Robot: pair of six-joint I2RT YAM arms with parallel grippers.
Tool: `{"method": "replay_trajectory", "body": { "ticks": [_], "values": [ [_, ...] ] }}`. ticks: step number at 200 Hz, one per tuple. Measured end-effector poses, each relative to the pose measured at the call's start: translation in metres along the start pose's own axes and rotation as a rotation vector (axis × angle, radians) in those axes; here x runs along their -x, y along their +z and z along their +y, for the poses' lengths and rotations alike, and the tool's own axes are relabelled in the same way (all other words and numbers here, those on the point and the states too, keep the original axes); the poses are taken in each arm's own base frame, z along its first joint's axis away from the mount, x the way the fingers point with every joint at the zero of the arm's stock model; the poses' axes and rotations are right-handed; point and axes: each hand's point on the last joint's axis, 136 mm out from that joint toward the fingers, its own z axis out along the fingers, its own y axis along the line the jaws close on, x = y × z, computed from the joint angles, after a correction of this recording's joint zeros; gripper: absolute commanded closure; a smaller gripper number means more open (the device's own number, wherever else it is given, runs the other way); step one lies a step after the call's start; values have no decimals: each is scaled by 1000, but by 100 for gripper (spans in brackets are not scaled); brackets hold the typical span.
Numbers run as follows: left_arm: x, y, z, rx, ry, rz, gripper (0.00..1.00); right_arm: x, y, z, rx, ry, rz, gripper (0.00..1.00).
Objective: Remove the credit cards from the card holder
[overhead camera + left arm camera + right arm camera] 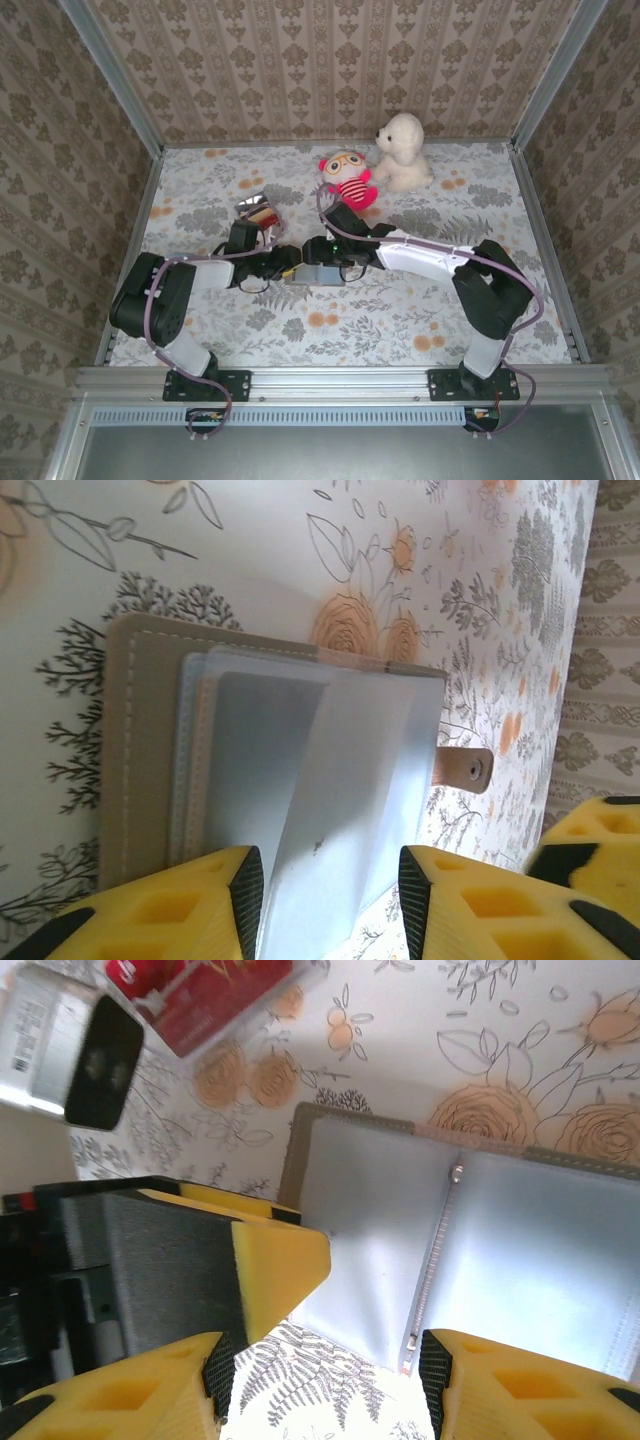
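Card holder [318,272] flat under L gripper [322,880] & R gripper [322,1360].

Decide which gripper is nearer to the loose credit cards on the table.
Left. The left gripper is at the card holder's left end, the side facing the credit cards. The right gripper is over its middle, farther away.

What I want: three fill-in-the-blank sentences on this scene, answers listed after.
The card holder lies ___, inner faces up.
The red card lies not inside the holder but ___ it.
The left fingers are coloured ___.
Missing: open; outside; yellow.
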Motion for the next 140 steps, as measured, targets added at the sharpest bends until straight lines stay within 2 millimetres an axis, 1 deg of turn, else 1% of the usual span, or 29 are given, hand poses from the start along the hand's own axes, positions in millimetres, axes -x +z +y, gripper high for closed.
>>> {"method": "replay_trajectory", "body": {
  "ticks": [15,40,78,94,120,140],
  "values": [
    [-2,1,-5,-20,7,9,58,4,-10,-5,-16,10,-36,43],
    [-8,6,-16,-43,24,30,58,9,-28,-19,-61,27,-99,43],
    [-14,18,-48,-99,88,61,58,22,-53,-39,-122,71,-201,42],
    [-18,25,-58,-115,107,79,57,25,-58,-45,-137,85,-225,41],
    [-21,39,-63,-119,115,107,57,27,-59,-51,-153,102,-236,41],
    [-24,47,-58,-105,108,126,65,26,-59,-52,-159,105,-236,42]
  ]
}}
